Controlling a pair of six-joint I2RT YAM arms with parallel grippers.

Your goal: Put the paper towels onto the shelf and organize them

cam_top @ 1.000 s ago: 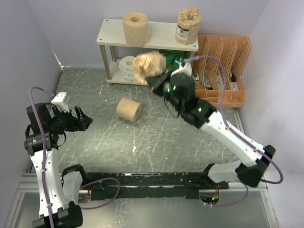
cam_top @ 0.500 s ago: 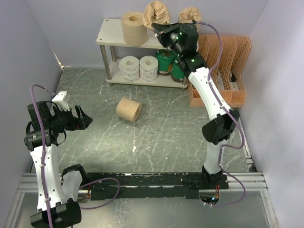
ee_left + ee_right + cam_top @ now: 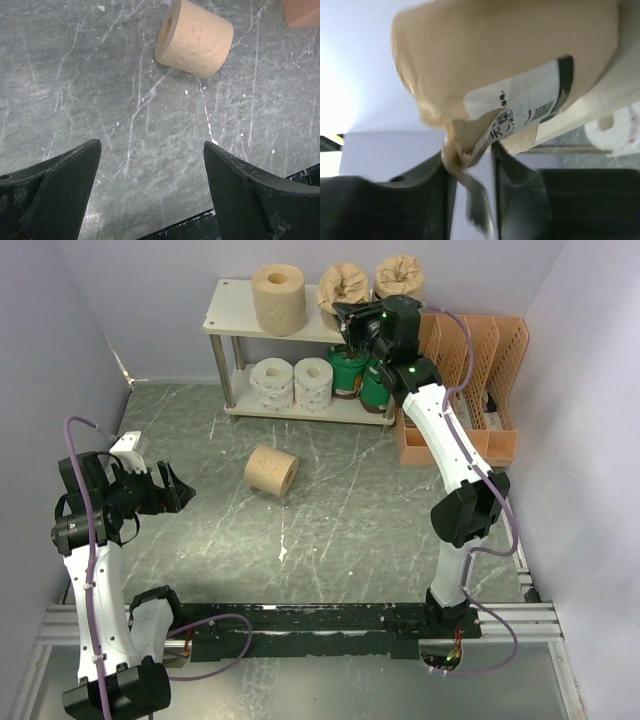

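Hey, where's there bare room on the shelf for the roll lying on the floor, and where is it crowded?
The shelf's top board has a bare strip left of the tan roll and a narrow gap on its right, before the wrapped roll at the right gripper. The lower board is crowded: white rolls and green tubs side by side.

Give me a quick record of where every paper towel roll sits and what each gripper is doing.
Top shelf: bare roll, middle wrapped roll, end wrapped roll, all upright
Lower tier: white rolls, green tubs
Table: loose roll on its side
Left gripper: open, empty, above the table
Right gripper: at the middle wrapped roll's twisted end; grip unclear
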